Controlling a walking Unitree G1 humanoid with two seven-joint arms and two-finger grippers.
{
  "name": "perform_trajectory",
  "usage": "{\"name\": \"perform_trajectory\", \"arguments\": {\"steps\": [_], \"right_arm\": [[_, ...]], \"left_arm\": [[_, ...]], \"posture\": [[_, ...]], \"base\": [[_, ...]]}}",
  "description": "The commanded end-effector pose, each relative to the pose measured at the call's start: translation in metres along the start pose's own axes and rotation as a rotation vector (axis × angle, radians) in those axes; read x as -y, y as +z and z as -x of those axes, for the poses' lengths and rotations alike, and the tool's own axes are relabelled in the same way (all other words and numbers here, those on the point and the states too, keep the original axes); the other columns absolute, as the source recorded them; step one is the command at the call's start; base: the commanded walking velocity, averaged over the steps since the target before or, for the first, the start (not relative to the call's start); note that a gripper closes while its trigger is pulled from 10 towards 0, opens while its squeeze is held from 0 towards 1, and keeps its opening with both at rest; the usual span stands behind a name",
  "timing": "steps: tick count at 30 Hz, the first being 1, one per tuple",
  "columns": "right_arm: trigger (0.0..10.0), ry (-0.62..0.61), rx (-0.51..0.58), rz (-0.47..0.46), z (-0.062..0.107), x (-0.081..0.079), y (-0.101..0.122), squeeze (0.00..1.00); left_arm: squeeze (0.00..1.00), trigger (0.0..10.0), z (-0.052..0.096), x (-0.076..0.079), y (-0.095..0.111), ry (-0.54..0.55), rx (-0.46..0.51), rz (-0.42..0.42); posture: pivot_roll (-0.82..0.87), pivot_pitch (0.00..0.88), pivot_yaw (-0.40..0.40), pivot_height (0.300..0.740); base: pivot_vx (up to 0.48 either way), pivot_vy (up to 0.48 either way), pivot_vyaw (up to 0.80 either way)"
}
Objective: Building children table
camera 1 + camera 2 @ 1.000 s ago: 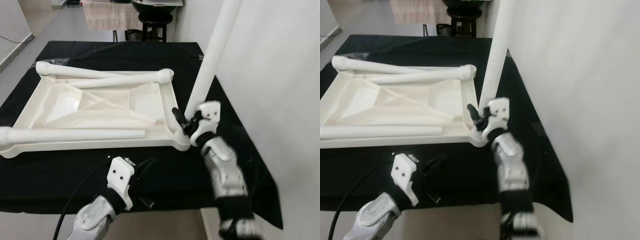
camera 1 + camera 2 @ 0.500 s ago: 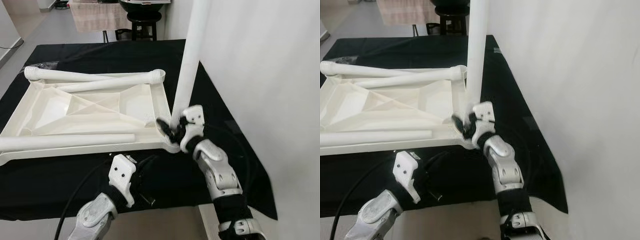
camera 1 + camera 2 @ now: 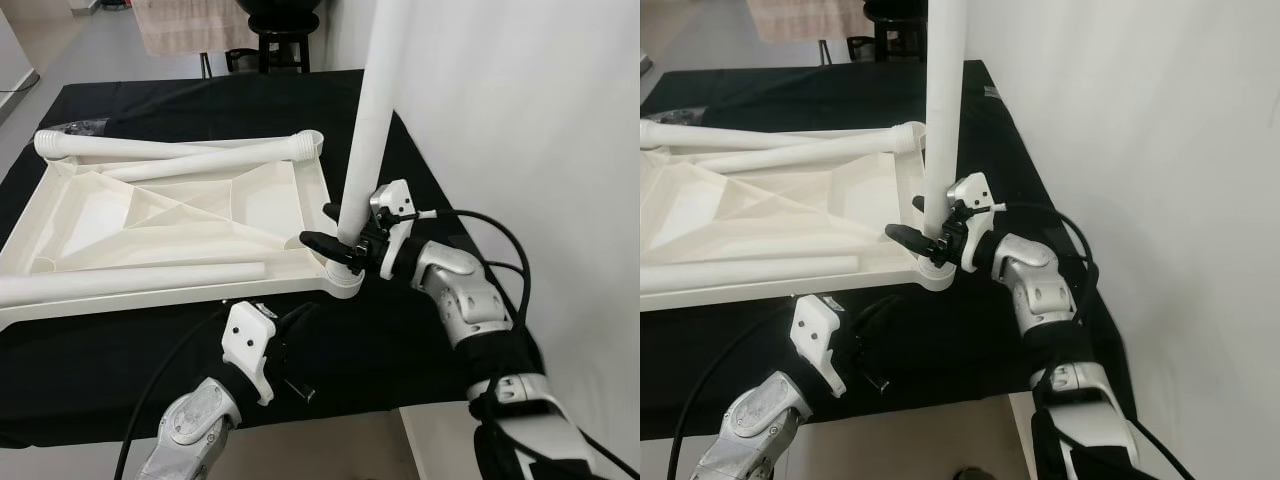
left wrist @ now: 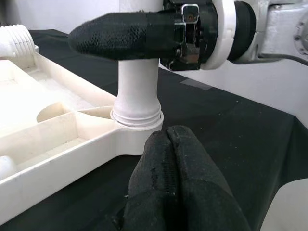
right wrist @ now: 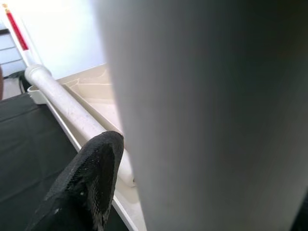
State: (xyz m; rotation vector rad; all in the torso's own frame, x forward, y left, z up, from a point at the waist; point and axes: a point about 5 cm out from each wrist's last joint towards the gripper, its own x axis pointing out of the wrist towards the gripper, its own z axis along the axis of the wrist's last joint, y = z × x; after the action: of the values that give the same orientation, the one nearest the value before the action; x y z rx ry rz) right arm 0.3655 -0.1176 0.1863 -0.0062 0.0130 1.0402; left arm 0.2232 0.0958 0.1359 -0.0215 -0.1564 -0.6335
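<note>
Plastic, cream-white and smooth, makes up the upside-down tabletop [image 3: 150, 215] lying on a black cloth [image 3: 420, 330] spread over a table; its underside shows shallow ribbed compartments with diagonal braces. At its near right corner a round socket [image 3: 345, 283] holds a long tube-shaped leg [image 3: 372, 110] standing upright, leaning a little, its flared lower end seated in the collar, as the left wrist view shows. The right gripper [image 3: 335, 232] reaches in from the right and is clamped on that leg just above the socket, one long black textured finger [image 4: 120, 41] lying across the front of the tube. Three more legs lie on the tabletop: two [image 3: 200, 150] crossing at the far edge, with ribbed threaded ends, and one [image 3: 130, 280] along the near edge. The left gripper [image 4: 175, 192] sits low by the near edge of the cloth, close in front of the socket corner, its two rough black fingers pressed together and holding nothing. A black cable [image 3: 160, 390] trails beside the left arm. A plain white wall [image 3: 540, 120] rises on the right, and a dark stool [image 3: 285, 35] and what seems to be a beige towel [image 3: 190, 25] stand beyond the table, though they are small and far.
</note>
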Motion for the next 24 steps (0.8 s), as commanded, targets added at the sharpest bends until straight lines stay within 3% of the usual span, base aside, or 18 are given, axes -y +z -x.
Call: {"name": "perform_trajectory", "arguments": {"steps": [1, 14, 15, 19, 20, 21, 24], "right_arm": [[0.0, -0.012, 0.015, 0.012, 0.001, 0.009, 0.009, 0.00], [0.0, -0.024, 0.015, 0.015, 0.024, 0.011, 0.000, 0.00], [0.0, -0.097, 0.004, -0.003, 0.028, 0.004, -0.010, 0.00], [0.0, -0.146, -0.002, -0.017, 0.031, 0.000, -0.016, 0.00], [0.0, -0.365, 0.027, -0.054, 0.029, -0.007, -0.027, 0.00], [0.0, -0.516, -0.016, -0.078, 0.021, -0.033, -0.045, 0.00], [0.0, -0.613, 0.009, 0.000, 0.015, -0.047, -0.040, 0.00]], "left_arm": [[0.00, 10.0, 0.002, 0.001, -0.005, 0.000, -0.024, 0.018], [0.00, 10.0, 0.003, 0.003, -0.004, -0.002, -0.023, 0.020], [0.00, 10.0, 0.004, 0.002, -0.003, -0.002, -0.023, 0.019], [0.00, 10.0, 0.004, 0.002, -0.003, -0.002, -0.023, 0.019], [0.00, 10.0, 0.005, 0.001, -0.003, -0.001, -0.023, 0.018], [0.00, 10.0, 0.005, 0.000, -0.003, -0.002, -0.024, 0.017], [0.00, 10.0, 0.005, -0.001, -0.003, -0.004, -0.026, 0.016]], "posture": [[0.05, 0.100, -0.056, 0.740], [0.05, 0.117, -0.053, 0.740], [0.05, 0.127, -0.059, 0.740], [0.05, 0.129, -0.060, 0.740], [0.04, 0.133, -0.058, 0.740], [0.04, 0.138, -0.044, 0.740], [0.04, 0.136, -0.042, 0.740]], "base": [[0.000, 0.000, 0.00], [0.000, 0.000, 0.00], [0.000, 0.000, 0.00], [0.000, 0.000, 0.00], [0.000, 0.000, 0.00], [0.000, 0.000, 0.00], [0.000, 0.000, 0.00]]}}
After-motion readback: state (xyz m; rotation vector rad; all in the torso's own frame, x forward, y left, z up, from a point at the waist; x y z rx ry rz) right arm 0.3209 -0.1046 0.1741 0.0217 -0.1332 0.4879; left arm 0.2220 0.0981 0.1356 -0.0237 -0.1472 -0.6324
